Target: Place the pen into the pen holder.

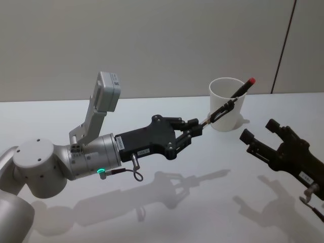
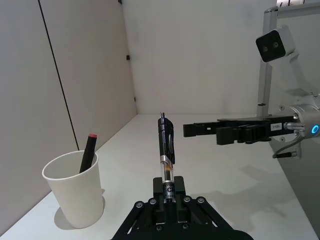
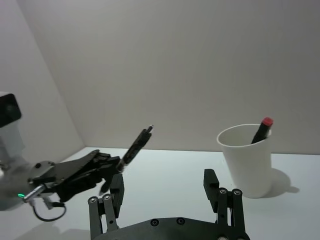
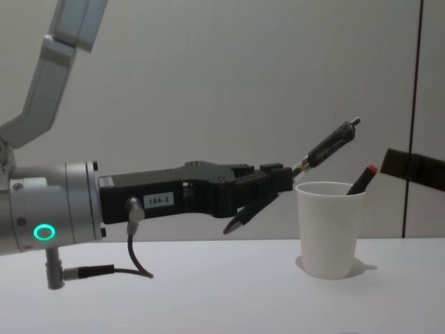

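My left gripper is shut on the lower end of a black pen with a clear section, held in the air and tilted up toward the pen holder. The pen holder is a white paper cup standing on the table, with a red-tipped black pen leaning inside. In the chest view the held pen has its free end above rim height, over the right part of the cup's mouth. My right gripper hovers open and holds nothing, to the right of the cup and nearer to me.
The white table runs back to a plain wall. Nothing else stands on the table near the cup. The left arm's thick silver body stretches across the table's left side.
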Robot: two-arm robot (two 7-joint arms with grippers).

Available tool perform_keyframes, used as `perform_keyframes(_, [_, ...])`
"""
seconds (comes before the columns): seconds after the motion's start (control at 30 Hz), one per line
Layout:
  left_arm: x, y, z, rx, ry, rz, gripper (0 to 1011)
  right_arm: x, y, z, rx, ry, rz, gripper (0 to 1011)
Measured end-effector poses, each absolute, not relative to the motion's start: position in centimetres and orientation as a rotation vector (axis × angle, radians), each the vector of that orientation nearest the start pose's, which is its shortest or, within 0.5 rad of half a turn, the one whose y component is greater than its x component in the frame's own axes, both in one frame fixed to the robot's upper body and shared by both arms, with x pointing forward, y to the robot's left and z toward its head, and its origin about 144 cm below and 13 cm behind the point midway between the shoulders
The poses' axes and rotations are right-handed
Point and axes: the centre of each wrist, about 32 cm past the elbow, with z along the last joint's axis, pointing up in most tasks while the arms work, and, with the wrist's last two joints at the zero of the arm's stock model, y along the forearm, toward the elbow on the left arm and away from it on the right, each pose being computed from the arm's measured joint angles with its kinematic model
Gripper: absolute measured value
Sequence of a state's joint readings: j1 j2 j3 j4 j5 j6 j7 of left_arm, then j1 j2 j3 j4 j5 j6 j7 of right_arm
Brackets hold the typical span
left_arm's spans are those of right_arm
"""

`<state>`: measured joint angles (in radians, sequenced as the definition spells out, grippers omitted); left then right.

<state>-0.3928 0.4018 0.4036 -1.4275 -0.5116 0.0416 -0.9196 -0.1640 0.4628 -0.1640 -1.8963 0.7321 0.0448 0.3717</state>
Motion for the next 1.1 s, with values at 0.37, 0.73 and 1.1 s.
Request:
perform_keyframes(0.37, [54.7,24.5,121.6,-0.026,-0.037,0.343,121,40.2,-26.6,119.1,0.329,0.295,-0.812,1002])
perform_keyframes(0.73, [54.7,24.5,121.6,-0.026,-0.037,0.343,121,40.6,-25.3,118.8,0.387,0.353,-0.816,1002])
perform_keyframes(1.1, [54.7,24.5,121.6,-0.026,-0.037,0.343,121,41.0,-23.7,118.7,0.411,0.406,-0.868,1001])
